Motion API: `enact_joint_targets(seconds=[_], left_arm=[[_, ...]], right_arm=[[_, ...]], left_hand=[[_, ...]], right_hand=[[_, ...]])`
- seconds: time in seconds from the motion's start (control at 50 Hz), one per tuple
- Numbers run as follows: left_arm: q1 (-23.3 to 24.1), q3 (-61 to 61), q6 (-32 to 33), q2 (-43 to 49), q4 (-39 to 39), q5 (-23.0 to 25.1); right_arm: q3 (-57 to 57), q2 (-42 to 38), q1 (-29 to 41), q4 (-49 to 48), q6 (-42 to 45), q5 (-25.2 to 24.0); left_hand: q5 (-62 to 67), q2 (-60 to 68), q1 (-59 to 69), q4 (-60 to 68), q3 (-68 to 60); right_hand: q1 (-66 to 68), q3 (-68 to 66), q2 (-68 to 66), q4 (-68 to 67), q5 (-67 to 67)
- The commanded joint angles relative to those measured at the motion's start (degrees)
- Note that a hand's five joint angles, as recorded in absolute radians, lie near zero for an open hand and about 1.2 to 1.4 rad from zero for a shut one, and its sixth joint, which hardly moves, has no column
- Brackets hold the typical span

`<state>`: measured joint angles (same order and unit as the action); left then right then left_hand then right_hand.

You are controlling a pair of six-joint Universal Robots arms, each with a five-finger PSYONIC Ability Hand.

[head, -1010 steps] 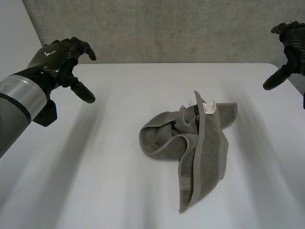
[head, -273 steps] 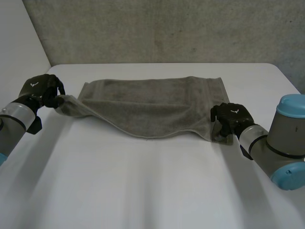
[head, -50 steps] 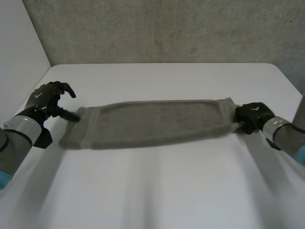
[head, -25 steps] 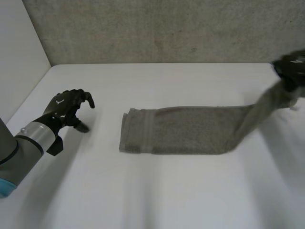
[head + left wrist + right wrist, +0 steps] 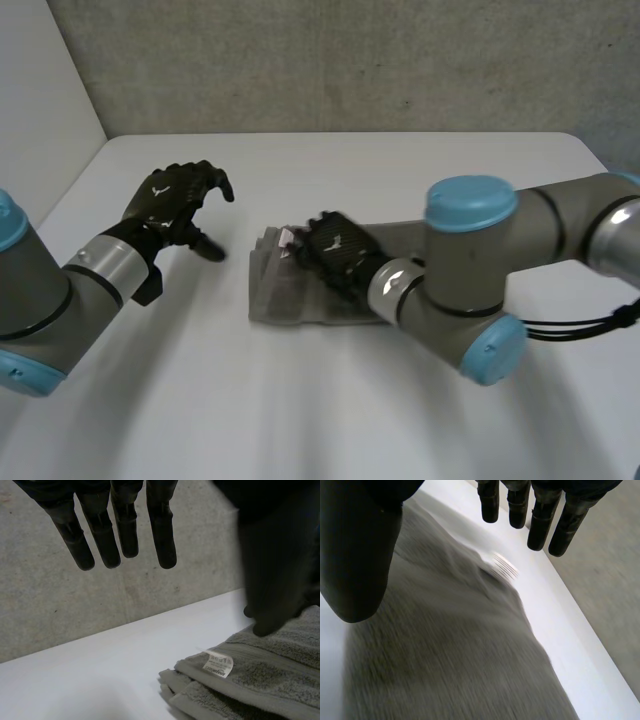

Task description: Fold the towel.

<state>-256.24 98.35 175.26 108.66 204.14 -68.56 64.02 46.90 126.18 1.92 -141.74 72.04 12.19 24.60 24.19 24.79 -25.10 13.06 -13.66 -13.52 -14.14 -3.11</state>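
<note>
towel (image 5: 285,292) folded, mid tabletop (image 5: 300,410) | right hand (image 5: 335,255) fingers straight, thumb apart, over its 9 o'clock end | left hand (image 5: 172,200) fingers loose, empty, at towel's 9 o'clock, apart

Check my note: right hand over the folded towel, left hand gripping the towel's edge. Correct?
Wrong on the left hand: it hangs open beside the towel, clear of it, as the head view shows. The right hand is over the folded towel.
</note>
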Motion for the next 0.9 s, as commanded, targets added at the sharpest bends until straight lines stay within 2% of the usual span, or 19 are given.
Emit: enact_joint_targets(seconds=[0.02, 0.08, 0.16, 0.24, 0.32, 0.46, 0.5, 0.52, 0.56, 0.58, 0.62, 0.72, 0.8, 0.9], left_arm=[[3.54, -3.06, -0.01, 2.43, 0.03, -0.79], [4.69, -3.86, -0.1, 3.05, 0.03, -0.79], [9.07, -7.1, -0.27, 5.5, -0.06, -0.62], [13.64, -11.32, 0.08, 10.15, -0.67, -0.53], [15.58, -13.52, 0.6, 13.58, -2.86, -0.61], [15.94, -15.38, 5.44, 18.96, -7.09, -0.97], [15.86, -15.47, 9.73, 20.01, -7.88, -2.97], [15.85, -15.47, 9.75, 20.01, -7.88, -2.99], [15.59, -15.38, 12.2, 20.45, -7.71, -7.1], [15.59, -15.38, 12.21, 20.45, -7.71, -7.12], [15.24, -15.47, 13.0, 20.54, -7.62, -10.36], [15.06, -15.38, 12.82, 20.54, -7.79, -11.6], [15.06, -15.03, 12.73, 20.19, -7.88, -11.6], [15.15, -14.68, 12.56, 19.66, -7.97, -11.69]], right_arm=[[6.63, 6.26, -7.25, -0.34, -4.85, 2.06], [11.02, 9.6, -10.77, -0.86, -8.1, 1.88], [18.4, 14.0, -15.51, -2.7, -10.22, 0.83], [22.97, 15.76, -18.76, -4.55, -10.31, -0.4], [28.17, 17.61, -22.2, -6.49, -10.4, -2.33], [31.78, 18.4, -24.58, -7.02, -10.4, -4.8], [32.05, 18.4, -24.76, -7.19, -10.49, -5.24], [32.22, 18.4, -25.02, -7.63, -10.49, -5.24], [32.4, 18.14, -25.02, -8.42, -10.58, -5.24], [32.57, 17.88, -25.11, -9.29, -11.01, -5.24], [32.84, 17.62, -25.2, -10.52, -11.63, -5.33], [33.89, 17.44, -25.37, -13.52, -14.97, -5.59], [35.03, 17.17, -25.46, -16.5, -17.08, -5.85], [35.56, 15.68, -25.46, -18.79, -17.52, -6.73]], left_hand=[[-0.36, -2.78, -2.37, -2.97, 3.27], [-0.36, -2.78, -2.37, -2.97, 3.27], [-0.36, -2.78, -2.37, -2.97, 3.27], [-0.36, -2.78, -2.37, -2.97, 3.27], [-0.36, -2.78, -2.37, -2.97, 3.27], [-0.03, -2.44, -2.04, -2.63, 2.94], [-0.03, -2.44, -2.04, -2.63, 2.94], [-0.03, -2.44, -2.04, -2.63, 2.94], [-0.03, -2.44, -2.04, -2.63, 2.94], [-0.03, -2.44, -2.04, -2.63, 2.94], [-0.2, -2.61, -2.2, -2.8, 3.11], [-0.36, -2.78, -2.37, -2.97, 3.27], [-0.36, -2.78, -2.37, -2.97, 3.27], [-1.71, -4.13, -3.72, -4.31, 4.62]], right_hand=[[-3.06, 3.66, 3.52, 4.14, 3.11], [-3.06, 3.66, 3.52, 4.14, 3.11], [-3.06, 3.66, 3.52, 4.14, 3.11], [-3.06, 3.66, 3.52, 4.14, 3.11], [-3.06, 3.66, 3.52, 4.14, 3.11], [-3.06, 3.66, 3.52, 4.14, 3.11], [-3.06, 3.66, 3.52, 4.14, 3.11], [-3.06, 3.66, 3.52, 4.14, 3.11], [-3.06, 3.66, 3.52, 4.14, 3.11], [-3.06, 3.66, 3.52, 4.14, 3.11], [-3.06, 3.66, 3.52, 4.14, 3.11], [-1.8, 2.4, 2.26, 2.88, 1.85], [12.44, -11.84, -11.99, -11.37, -12.4], [22.57, -21.97, -22.11, -21.49, -22.52]])
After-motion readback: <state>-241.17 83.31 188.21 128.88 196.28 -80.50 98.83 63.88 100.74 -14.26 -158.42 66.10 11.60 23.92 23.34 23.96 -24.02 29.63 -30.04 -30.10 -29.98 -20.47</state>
